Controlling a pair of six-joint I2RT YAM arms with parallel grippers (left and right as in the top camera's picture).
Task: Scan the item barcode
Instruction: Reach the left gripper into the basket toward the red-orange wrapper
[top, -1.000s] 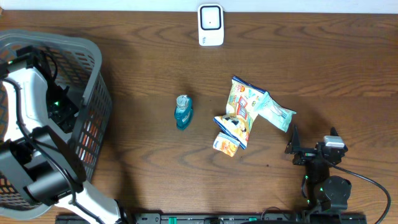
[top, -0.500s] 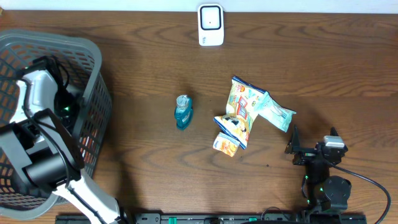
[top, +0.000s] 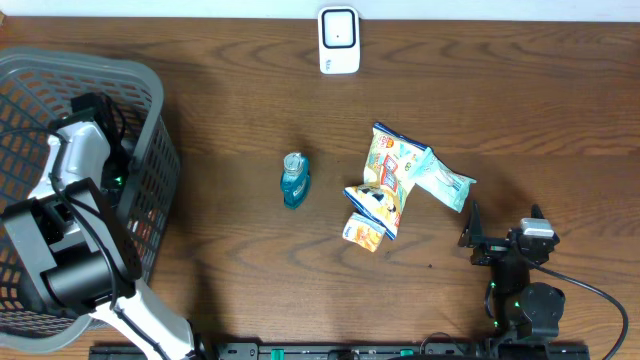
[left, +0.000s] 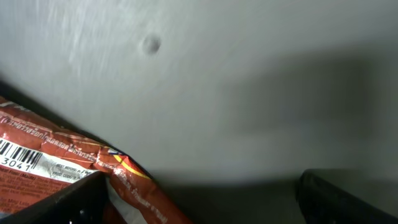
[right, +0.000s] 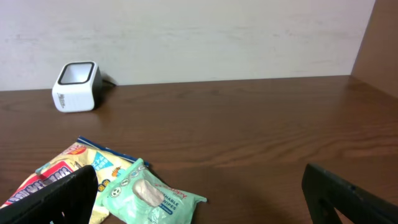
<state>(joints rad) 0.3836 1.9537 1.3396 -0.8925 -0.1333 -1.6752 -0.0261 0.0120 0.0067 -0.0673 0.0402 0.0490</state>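
Overhead: left gripper (left: 199, 199) is down inside the grey basket (top: 160, 100) at the table's left, jaws apart and empty. Its wrist view is blurred; a red barcoded packet (left: 56, 155) lies just beside one finger, probably on the basket floor. Right gripper (top: 503, 235) at lower right, jaws apart, holding nothing. Scanner (top: 339, 40) at far edge; blue bottle (top: 295, 180) and snack bags (top: 390, 170) mid-table.

White-shelled left arm (top: 78, 160); black, cabled right arm (top: 528, 300)

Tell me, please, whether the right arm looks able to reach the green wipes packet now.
Probably yes: the open right gripper faces the green wipes packet, only table between them and nothing lying over it.
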